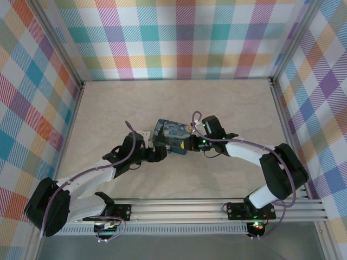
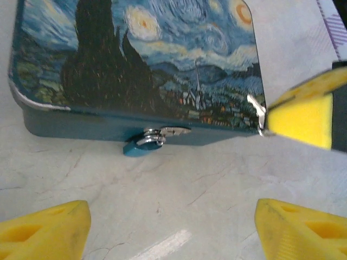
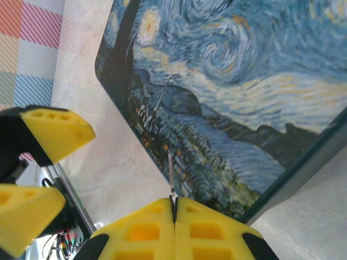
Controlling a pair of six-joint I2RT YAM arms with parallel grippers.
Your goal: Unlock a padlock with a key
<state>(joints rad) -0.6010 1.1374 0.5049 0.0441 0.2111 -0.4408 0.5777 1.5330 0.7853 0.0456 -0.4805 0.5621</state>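
While the padlock (image 2: 142, 143) is being shown apparently locked, its silvery shackle passed through the hasp (image 2: 174, 130) on the near wall of the painted tin (image 2: 162, 49) and its blue body lying at the foot of that wall, the key (image 3: 171, 176) is being pinched by one end in the clenched right tool (image 3: 174, 208), its thin shaft projecting forward over the tin's painted top. Seen from the left wrist, the key is being presented at the tin's right near corner, to the right of the padlock and apart from it; the keyhole cannot be made out. The left tool (image 2: 171, 216) is being shown released, its yellow pads (image 2: 43, 230) spread wide over bare desk (image 1: 227, 108) on the near side of the padlock, which is being touched by neither pad. From above, both tools are being shown at the tin in the middle of the desk, the left one at its near-left side and the right one at its right end.

Progress is being judged as early to middle: the key is already being carried, whereas the padlock is not yet being steadied and the key is not yet inserted. What is left, by this reading, is the grasping of the small blue body by the left tool, the alignment of the key with the keyhole, its insertion and turning, and the freeing of the shackle. Because both parts are very small, fine alignment is being expected to be the demanding step.
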